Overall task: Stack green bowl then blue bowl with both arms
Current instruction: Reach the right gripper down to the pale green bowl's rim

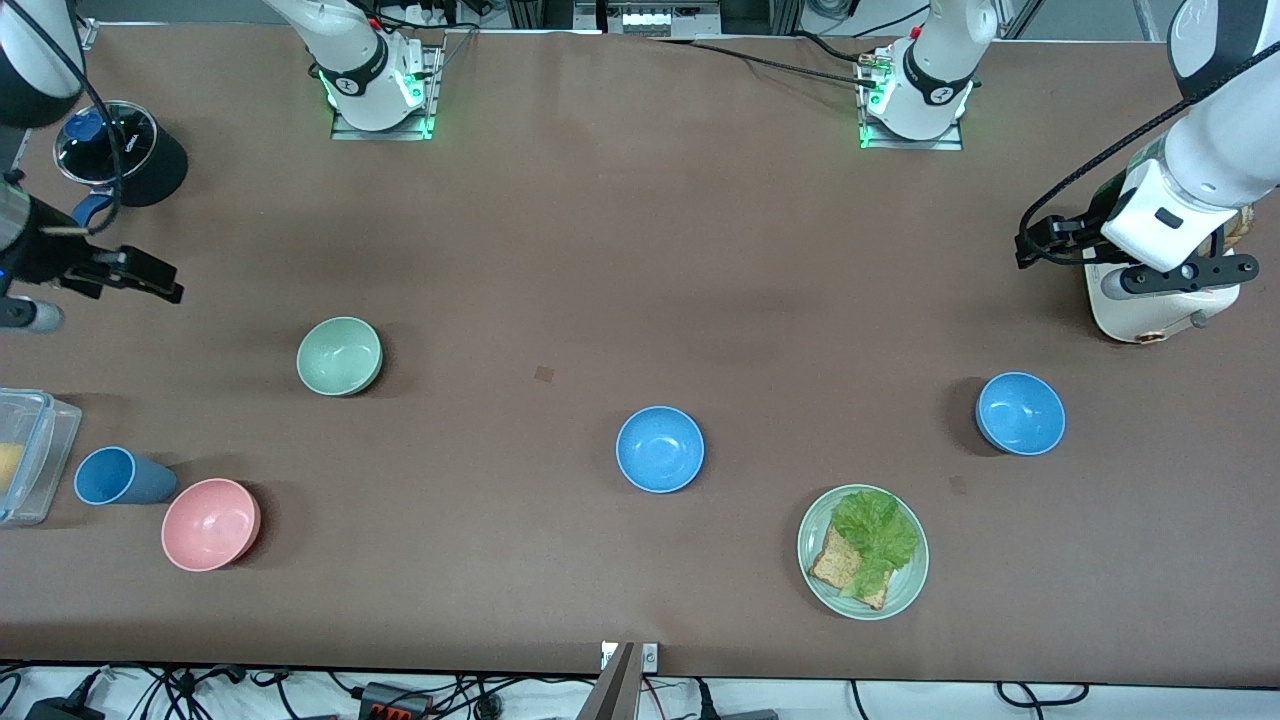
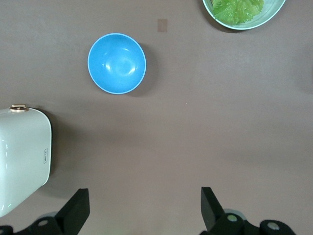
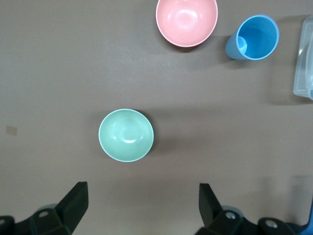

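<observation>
The pale green bowl (image 1: 340, 355) sits upright and empty toward the right arm's end of the table; it also shows in the right wrist view (image 3: 126, 135). One blue bowl (image 1: 660, 449) sits near the table's middle. A second blue bowl (image 1: 1020, 413) sits toward the left arm's end and shows in the left wrist view (image 2: 117, 63). My right gripper (image 1: 160, 280) (image 3: 142, 200) is open and empty, up over bare table beside the green bowl. My left gripper (image 1: 1035, 242) (image 2: 144, 205) is open and empty, up over bare table beside the white appliance.
A green plate (image 1: 905, 585) with lettuce and bread lies near the front camera. A pink bowl (image 1: 211, 524), a blue cup (image 1: 115, 476) and a clear container (image 1: 25, 455) stand at the right arm's end. A white appliance (image 1: 1140, 310) stands at the left arm's end, and a black round container (image 1: 125, 150) near the right arm's base.
</observation>
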Tool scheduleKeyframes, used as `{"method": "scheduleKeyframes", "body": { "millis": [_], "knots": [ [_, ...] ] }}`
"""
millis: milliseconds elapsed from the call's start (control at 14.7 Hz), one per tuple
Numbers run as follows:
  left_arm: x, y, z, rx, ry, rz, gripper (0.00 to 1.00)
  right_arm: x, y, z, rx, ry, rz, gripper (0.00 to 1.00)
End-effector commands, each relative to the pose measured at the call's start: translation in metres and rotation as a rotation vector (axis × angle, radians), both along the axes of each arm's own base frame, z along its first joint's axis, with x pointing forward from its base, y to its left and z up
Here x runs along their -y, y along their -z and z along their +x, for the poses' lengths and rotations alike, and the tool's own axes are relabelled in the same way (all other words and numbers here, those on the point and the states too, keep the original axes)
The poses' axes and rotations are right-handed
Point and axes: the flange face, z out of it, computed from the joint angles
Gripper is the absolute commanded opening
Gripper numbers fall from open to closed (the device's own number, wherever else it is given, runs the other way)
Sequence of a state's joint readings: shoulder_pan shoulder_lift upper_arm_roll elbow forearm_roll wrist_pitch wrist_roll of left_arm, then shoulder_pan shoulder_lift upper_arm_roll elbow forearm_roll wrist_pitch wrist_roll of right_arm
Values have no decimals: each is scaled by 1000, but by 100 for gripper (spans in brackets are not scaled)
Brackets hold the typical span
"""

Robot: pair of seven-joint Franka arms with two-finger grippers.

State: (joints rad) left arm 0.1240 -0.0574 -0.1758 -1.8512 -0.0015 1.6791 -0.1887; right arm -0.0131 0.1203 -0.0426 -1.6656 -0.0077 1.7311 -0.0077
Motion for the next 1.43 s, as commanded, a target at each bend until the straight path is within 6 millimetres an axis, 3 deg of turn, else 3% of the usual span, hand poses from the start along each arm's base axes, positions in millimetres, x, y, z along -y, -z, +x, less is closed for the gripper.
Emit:
{"method": "scheduleKeyframes", "body": {
  "millis": [0, 340, 681, 953, 1089, 1361],
  "knots": [
    [-2, -5, 3, -11, 19, -1, 100, 2, 46, 18, -38, -16, -13, 100],
    [-2, -5, 2, -17, 21, -1, 100, 3, 144, 44, -115, -18, -13, 100],
    [-1, -4, 2, -19, 22, -3, 100, -1, 242, 47, -242, -23, -9, 100],
    [-4, -3, 3, -22, 19, -3, 100, -11, 289, 42, -313, -32, 1, 100],
    [-3, -3, 3, -22, 19, -3, 100, -12, 299, 38, -335, -33, 2, 98],
    [-5, -2, 2, -25, 14, -3, 100, -12, 322, 17, -398, -33, 6, 66]
  ]
}}
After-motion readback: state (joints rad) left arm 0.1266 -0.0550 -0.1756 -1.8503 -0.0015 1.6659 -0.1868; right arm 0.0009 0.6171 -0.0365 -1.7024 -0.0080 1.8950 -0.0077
